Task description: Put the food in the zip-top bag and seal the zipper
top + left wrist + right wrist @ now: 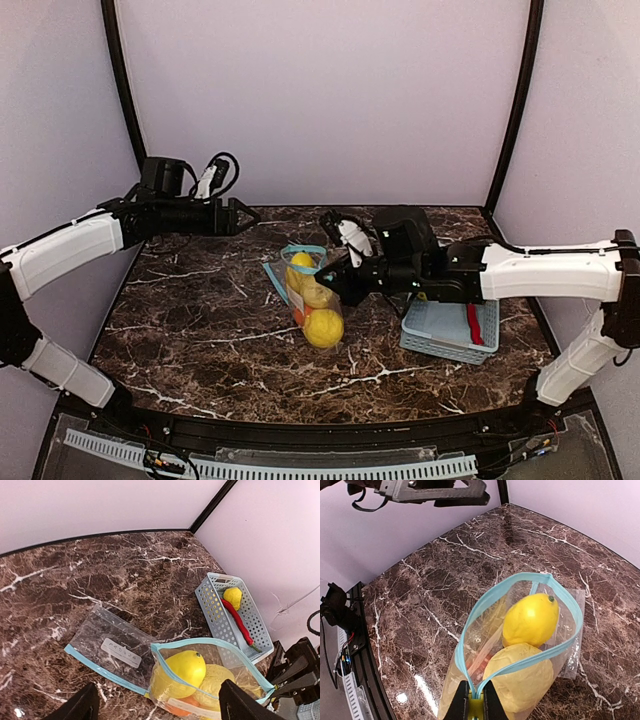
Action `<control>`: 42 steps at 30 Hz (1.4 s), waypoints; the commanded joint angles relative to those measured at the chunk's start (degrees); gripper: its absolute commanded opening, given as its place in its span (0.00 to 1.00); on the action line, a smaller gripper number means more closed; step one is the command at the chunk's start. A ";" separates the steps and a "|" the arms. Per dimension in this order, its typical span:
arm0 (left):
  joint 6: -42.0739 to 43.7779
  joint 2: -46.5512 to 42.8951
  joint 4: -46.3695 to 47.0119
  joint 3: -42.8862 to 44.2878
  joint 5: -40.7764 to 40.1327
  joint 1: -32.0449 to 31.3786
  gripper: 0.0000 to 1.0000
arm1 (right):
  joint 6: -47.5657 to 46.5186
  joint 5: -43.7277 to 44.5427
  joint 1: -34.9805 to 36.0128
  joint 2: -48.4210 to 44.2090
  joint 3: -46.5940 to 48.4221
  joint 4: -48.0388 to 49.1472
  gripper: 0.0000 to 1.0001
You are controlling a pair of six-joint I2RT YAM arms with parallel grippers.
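The zip-top bag (312,298) stands on the marble with its blue zipper rim (520,587) gaping open. Inside it are a yellow lemon (530,619), a second yellow fruit (520,677) and something orange (175,707) lower down. My right gripper (475,700) is shut on the near end of the zipper rim, also seen from above (337,276). My left gripper (243,217) is open and hangs above the table to the bag's far left, apart from it; its fingertips (80,705) frame the bag from above. A red chili (239,622) and a small yellow fruit (232,596) lie in the basket.
The pale blue slatted basket (440,335) sits to the right of the bag, under my right arm. A second, flat empty zip bag (110,647) lies on the marble beside the filled one. Pale walls close off the back and sides of the table.
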 commanded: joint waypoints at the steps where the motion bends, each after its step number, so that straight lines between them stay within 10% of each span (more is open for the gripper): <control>1: -0.96 3.79 1.01 -0.19 7.21 -0.14 0.85 | -2.19 -3.78 1.23 -0.03 -2.25 4.83 0.00; 27: 0.06 15.64 0.92 1.62 15.67 -5.13 0.92 | -3.58 -10.22 3.31 -1.99 -3.89 -1.17 0.00; 37: 0.47 18.36 0.35 2.67 13.60 -5.68 0.72 | -4.56 -12.32 3.91 1.30 -0.90 -3.29 0.00; 42: 0.26 18.71 1.17 2.69 14.22 -5.65 0.46 | -4.55 -11.98 4.11 1.82 -0.28 -4.03 0.00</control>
